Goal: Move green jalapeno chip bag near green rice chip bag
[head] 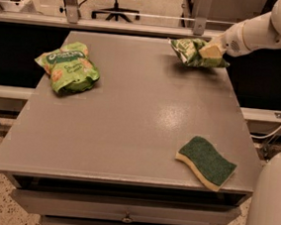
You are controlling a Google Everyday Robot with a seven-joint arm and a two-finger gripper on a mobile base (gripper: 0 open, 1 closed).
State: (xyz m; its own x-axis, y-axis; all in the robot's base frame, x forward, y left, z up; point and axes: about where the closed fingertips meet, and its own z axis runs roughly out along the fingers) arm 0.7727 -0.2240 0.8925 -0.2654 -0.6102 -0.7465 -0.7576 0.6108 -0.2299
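Well, tabletop: grey and flat, filling most of the view, with a drawer front under its near edge.
Arm: white, reaching in from the upper right corner and ending over the far right part of the tabletop.
Rice chip bag: puffy, lime green with orange rounds, lying on the far left part of the tabletop.
Sponge: dark green on top with a yellow base, lying flat near the front right corner, alone there.
Jalapeno chip bag: darker green with white lettering, crumpled, at the far right of the tabletop. Its right end is gripped and its left end points toward the middle. A shadow lies on the surface just beneath it; whether it touches the surface I cannot tell. It is well apart from the rice chip bag, across the tabletop's width.
Hand: at the right end of the jalapeno chip bag, clamped on it, a pale pad pressed against the foil.
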